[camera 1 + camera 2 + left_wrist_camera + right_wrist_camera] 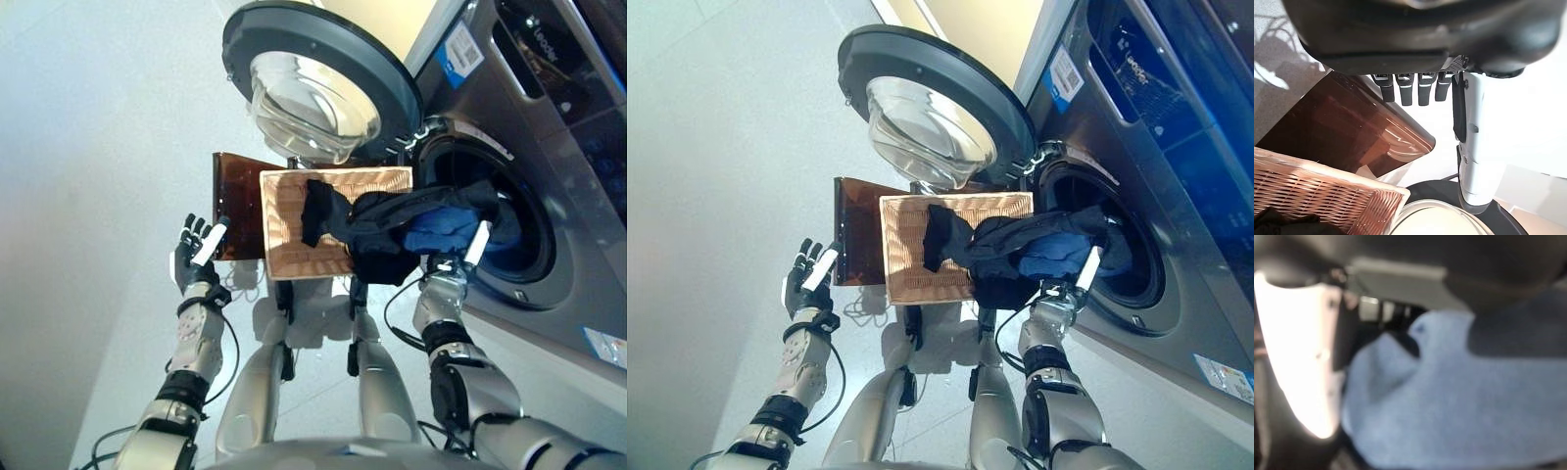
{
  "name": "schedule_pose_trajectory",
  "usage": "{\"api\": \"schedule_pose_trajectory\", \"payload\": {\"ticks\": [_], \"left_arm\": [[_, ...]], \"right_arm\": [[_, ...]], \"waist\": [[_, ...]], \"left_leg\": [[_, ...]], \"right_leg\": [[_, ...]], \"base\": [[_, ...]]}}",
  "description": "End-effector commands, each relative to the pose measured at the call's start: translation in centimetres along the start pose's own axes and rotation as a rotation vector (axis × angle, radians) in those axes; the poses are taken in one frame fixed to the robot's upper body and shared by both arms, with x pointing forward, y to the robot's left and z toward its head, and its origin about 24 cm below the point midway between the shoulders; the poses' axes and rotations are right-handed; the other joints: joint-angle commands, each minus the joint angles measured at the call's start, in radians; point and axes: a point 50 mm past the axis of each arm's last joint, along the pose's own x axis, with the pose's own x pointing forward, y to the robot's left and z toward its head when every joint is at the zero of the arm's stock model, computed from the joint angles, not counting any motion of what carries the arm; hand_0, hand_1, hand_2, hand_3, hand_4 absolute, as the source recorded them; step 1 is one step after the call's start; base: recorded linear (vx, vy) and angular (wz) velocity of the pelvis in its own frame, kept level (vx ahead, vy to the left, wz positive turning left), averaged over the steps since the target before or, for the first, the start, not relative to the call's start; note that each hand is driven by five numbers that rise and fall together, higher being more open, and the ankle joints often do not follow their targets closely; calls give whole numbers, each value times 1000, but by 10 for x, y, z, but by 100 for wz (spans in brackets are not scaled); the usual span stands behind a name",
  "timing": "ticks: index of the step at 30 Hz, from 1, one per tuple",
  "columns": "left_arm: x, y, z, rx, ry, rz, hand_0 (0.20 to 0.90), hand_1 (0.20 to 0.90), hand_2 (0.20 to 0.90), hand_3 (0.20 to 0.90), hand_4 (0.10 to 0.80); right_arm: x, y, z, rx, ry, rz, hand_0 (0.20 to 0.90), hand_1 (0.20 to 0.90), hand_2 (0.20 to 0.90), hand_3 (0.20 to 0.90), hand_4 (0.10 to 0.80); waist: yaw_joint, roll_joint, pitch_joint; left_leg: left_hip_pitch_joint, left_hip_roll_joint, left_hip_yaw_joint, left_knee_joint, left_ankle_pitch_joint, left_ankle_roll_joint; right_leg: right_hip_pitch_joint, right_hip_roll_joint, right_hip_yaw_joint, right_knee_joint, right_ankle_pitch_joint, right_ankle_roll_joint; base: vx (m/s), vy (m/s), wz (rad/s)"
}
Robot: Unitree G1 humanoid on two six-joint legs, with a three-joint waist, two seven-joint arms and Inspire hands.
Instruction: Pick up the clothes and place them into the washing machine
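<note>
A wicker basket (284, 235) stands in front of me with a black garment (318, 211) draped in it. A dark bundle of clothes (387, 223) stretches from the basket's right edge to the washing machine's drum opening (537, 240). A blue cloth (441, 231) lies bunched on top of my right hand (458, 266), whose white-covered thumb points up at the opening's rim. In the right wrist view the blue cloth (1459, 396) fills the hand's grasp beside the thumb (1298, 357). My left hand (196, 257) hangs open left of the basket, holding nothing; its straight fingers (1415, 90) show in the left wrist view.
The round washer door (313, 78) stands swung open above the basket. A brown translucent panel (235, 201) sits behind the basket's left side, close to my left hand. The grey washer front (549, 117) fills the right side. Pale floor lies to the left.
</note>
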Motion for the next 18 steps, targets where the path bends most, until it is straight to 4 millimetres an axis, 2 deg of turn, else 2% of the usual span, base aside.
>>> {"api": "schedule_pose_trajectory", "payload": {"ticks": [1, 7, 10, 13, 14, 18], "left_arm": [[7, 8, 25, 47, -122, -1, 900, 900, 900, 900, 800], [6, 10, 25, 62, -113, -17, 900, 900, 900, 900, 800], [4, 11, 26, 71, -114, -24, 900, 900, 900, 900, 800], [4, 14, 28, 89, -121, -34, 900, 900, 900, 900, 800], [3, 15, 32, 98, -134, -46, 900, 900, 900, 900, 800], [0, 12, 36, 85, -146, -74, 900, 900, 900, 900, 800]], "right_arm": [[18, 27, 54, 36, -239, 60, 200, 200, 200, 200, 300], [30, 65, 85, 147, -363, 2, 200, 200, 200, 200, 300], [32, 77, 99, 183, -410, -6, 200, 200, 200, 200, 300], [34, 97, 119, 209, -464, 7, 200, 200, 200, 200, 300], [35, 113, 138, 222, -508, 19, 200, 200, 200, 200, 300], [33, 138, 160, 229, -555, 37, 200, 200, 200, 200, 300]], "waist": [[22, -12, -81], [40, 14, -78], [46, 27, -79], [52, 45, -77], [56, 60, -72], [64, 86, -68]], "left_leg": [[47, -17, -12, 36, -126, -79], [47, -22, -14, 17, -115, -80], [43, -25, -14, 12, -112, -82], [36, -31, -16, 6, -110, -83], [26, -35, -18, 1, -105, -85], [8, -37, -18, -7, -97, -88]], "right_leg": [[20, 2, -16, 29, -71, 23], [9, -1, -11, 28, -69, 26], [2, -2, -8, 32, -72, 27], [-16, -7, -6, 42, -75, 27], [-32, -11, -1, 51, -78, 27], [-67, -13, 6, 75, -87, 24]], "base": [[0, 0, 0], [9, -5, 1], [0, 0, 0], [8, -2, 3], [0, 2, 7], [2, -2, 2]]}}
